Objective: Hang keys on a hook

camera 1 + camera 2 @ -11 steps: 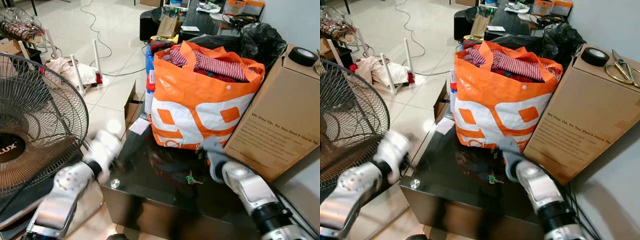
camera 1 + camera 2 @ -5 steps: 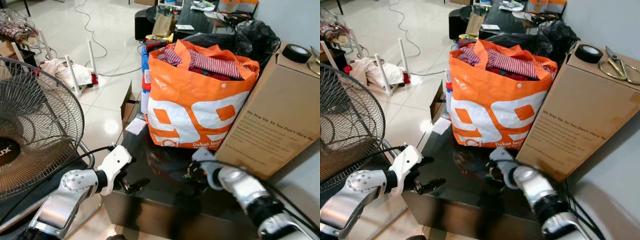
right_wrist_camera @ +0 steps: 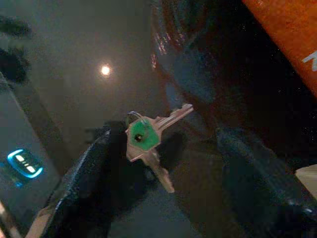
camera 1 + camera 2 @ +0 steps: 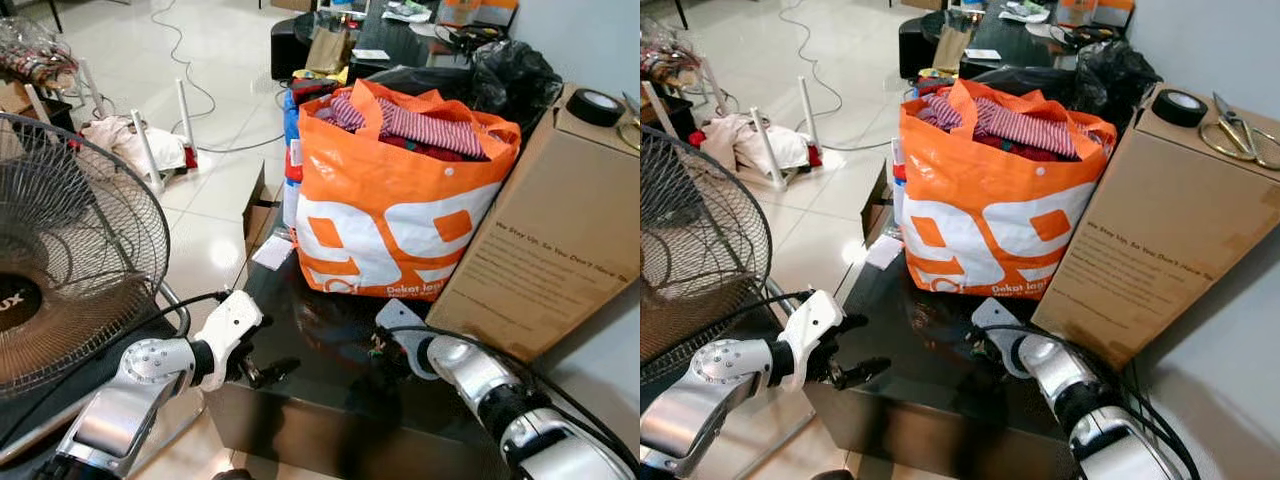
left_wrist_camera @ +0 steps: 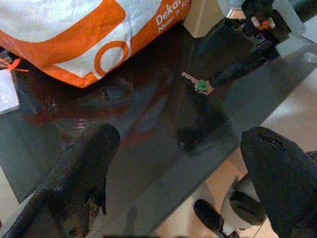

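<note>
Fingers (image 3: 94, 168) apart around keys (image 3: 148, 141).

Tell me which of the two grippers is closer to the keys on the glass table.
The right gripper: its open fingers straddle the keys with the green cap. The left gripper hovers open at the table's near edge, well apart from them.

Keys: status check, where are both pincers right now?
Right pincer open, low over keys on dark glass table. Left pincer open at table's near edge. Orange bag just behind keys.
</note>
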You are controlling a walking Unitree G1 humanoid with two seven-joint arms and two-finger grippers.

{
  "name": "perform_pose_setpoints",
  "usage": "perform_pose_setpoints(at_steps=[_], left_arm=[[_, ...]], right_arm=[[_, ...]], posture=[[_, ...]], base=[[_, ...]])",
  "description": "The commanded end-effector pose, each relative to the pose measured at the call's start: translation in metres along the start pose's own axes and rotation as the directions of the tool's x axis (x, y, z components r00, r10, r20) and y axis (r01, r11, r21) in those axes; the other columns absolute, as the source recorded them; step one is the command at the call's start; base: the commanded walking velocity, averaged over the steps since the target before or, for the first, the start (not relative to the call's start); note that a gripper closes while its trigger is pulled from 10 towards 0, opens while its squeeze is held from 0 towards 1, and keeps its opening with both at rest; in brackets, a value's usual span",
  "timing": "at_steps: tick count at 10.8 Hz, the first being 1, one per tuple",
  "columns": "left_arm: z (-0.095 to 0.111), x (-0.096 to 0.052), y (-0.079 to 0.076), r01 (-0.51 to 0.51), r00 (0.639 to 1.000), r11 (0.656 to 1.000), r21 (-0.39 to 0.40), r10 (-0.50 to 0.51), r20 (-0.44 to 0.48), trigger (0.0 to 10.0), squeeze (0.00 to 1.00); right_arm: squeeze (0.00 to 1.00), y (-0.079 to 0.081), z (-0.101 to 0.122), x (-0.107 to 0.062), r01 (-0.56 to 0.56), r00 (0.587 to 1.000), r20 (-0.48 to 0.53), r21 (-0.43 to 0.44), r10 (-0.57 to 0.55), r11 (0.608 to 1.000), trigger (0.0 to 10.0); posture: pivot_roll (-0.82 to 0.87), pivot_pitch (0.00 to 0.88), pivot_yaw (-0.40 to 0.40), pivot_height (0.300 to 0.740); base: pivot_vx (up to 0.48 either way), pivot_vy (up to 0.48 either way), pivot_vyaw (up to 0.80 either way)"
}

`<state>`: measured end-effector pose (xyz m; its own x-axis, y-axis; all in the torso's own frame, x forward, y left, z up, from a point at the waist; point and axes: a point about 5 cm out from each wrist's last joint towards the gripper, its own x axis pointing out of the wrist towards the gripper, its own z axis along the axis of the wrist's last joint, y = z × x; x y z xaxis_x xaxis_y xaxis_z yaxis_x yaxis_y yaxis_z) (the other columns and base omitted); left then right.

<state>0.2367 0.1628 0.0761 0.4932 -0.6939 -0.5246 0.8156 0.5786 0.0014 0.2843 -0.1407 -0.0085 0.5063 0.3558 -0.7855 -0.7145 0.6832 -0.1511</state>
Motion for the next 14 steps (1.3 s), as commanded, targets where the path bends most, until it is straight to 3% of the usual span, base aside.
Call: perform_pose_setpoints(at_steps=[1,6,14], left_arm=[[0.005,-0.001,0.002,0.001,1.0,1.0,0.008,-0.001,0.011,10.0,0.47],[0.005,-0.002,0.001,0.011,1.0,1.0,0.005,-0.011,0.003,10.0,0.48],[0.003,-0.011,0.0,0.016,1.0,1.0,0.006,-0.016,-0.023,10.0,0.48]], right_arm=[[0.0,-0.004,0.001,0.0,0.016,1.0,-0.003,-0.021,-0.016,1.0,0.0],[0.0,0.009,-0.009,0.007,-0.018,0.999,-0.035,-0.065,0.016,0.998,0.0],[0.0,0.017,-0.012,0.011,0.01,1.0,-0.028,-0.048,-0.011,0.999,0.0]], posture=[[0.04,0.0,-0.098,0.74],[0.04,0.0,-0.096,0.74],[0.05,0.0,-0.078,0.74]], base=[[0.0,0.0,0.0],[0.0,0.0,0.0],[0.0,0.0,0.0]])
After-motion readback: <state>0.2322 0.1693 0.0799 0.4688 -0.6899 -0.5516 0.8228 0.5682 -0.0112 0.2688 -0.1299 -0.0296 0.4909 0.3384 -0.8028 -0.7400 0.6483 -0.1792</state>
